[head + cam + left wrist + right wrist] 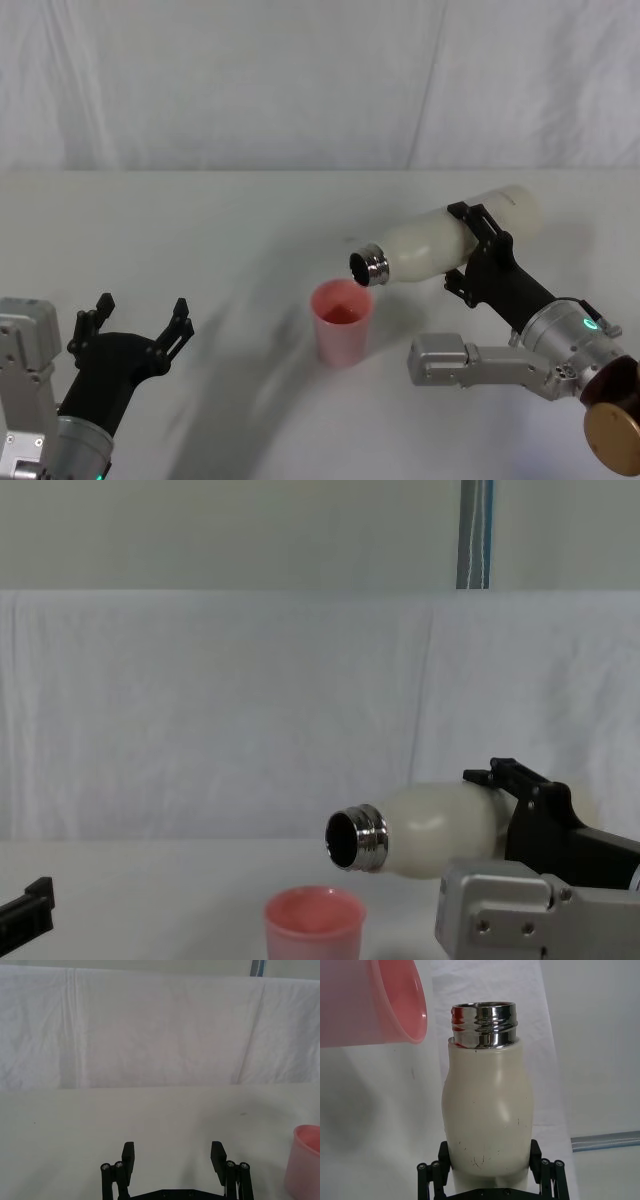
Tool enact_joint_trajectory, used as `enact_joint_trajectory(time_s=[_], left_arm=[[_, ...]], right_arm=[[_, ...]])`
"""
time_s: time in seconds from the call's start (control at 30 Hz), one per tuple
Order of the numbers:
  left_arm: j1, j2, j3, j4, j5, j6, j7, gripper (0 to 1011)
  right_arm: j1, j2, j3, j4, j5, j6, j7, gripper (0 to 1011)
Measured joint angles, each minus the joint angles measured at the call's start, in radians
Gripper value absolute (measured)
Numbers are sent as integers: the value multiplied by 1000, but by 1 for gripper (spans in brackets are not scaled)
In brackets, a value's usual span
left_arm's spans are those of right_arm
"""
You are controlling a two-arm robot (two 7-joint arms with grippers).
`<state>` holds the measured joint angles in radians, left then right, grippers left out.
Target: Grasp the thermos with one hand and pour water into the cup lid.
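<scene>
One hand (478,243) clamped around tipped thermos (440,243), mouth seemingly above cup lid (343,322).

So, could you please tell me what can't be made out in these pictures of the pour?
- Any water stream: none can be made out between the thermos neck and the cup lid in head or chest views.
- Cup lid's fill level: the chest view sees it side-on, and its base is cut off by the bottom edge.
- Thermos base: hidden behind the right gripper in the chest view.
- Left gripper: open, idle, at the table's near left.
</scene>
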<state>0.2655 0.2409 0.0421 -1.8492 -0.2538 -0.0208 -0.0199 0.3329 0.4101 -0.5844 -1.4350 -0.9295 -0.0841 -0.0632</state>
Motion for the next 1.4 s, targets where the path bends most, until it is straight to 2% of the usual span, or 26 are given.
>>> enact_joint_trajectory(time_s=[1.4], left_arm=[[0, 0, 0, 0, 0, 0, 0, 1001]], right_arm=[[23, 6, -23, 12, -19, 1, -10, 952]])
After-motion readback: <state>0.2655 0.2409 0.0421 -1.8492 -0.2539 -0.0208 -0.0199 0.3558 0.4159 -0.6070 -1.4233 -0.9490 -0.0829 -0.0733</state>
